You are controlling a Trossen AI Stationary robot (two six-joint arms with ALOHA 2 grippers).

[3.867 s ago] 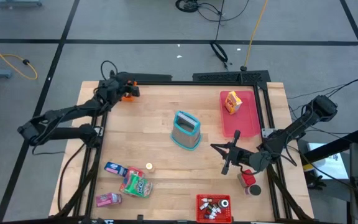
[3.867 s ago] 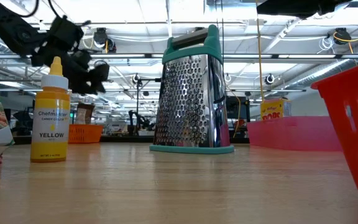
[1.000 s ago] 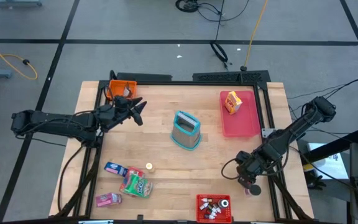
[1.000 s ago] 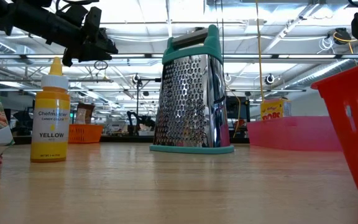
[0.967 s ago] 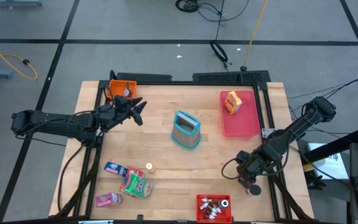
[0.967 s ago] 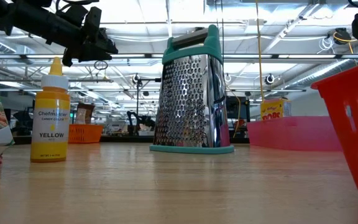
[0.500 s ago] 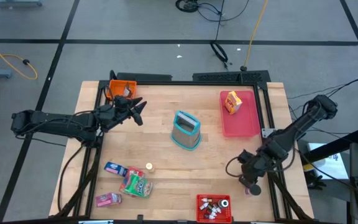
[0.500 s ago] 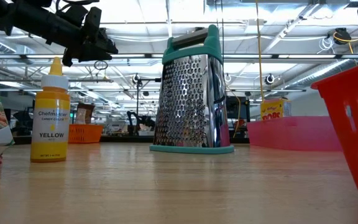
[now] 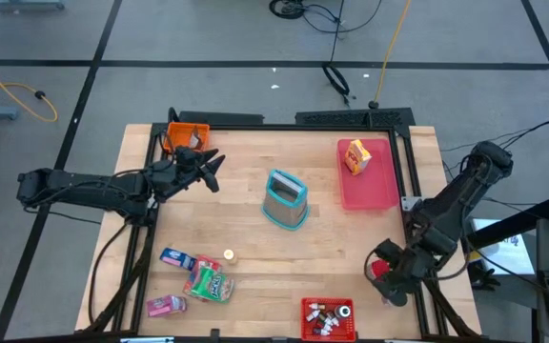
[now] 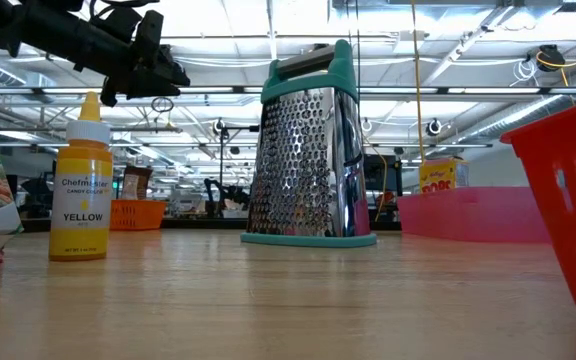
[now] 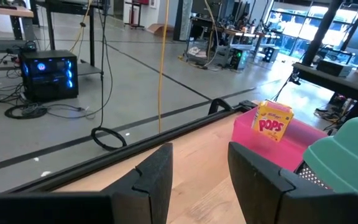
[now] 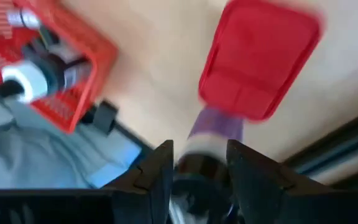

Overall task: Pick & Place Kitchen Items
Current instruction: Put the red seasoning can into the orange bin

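Your right gripper [image 9: 389,282] is hanging over the table's near right corner, right above the purple-and-white dark-lidded canister [image 9: 379,270]. In the right wrist view its fingers [image 12: 156,168] are standing apart around the canister's dark lid [image 12: 199,168], but you cannot tell if they are squeezing it. The red bin [image 9: 328,318] with the tiny bottles [image 9: 324,322] is sitting just beside it. Your left gripper [image 9: 212,170] is waiting in the air near the orange bin [image 9: 185,135], with its fingers [image 11: 156,172] spread and nothing between them. The snack packets [image 9: 194,278] are lying at the near left. The grater [image 9: 285,198] is standing in the middle, and the yellow box [image 9: 355,156] is sitting on the pink tray [image 9: 377,187].
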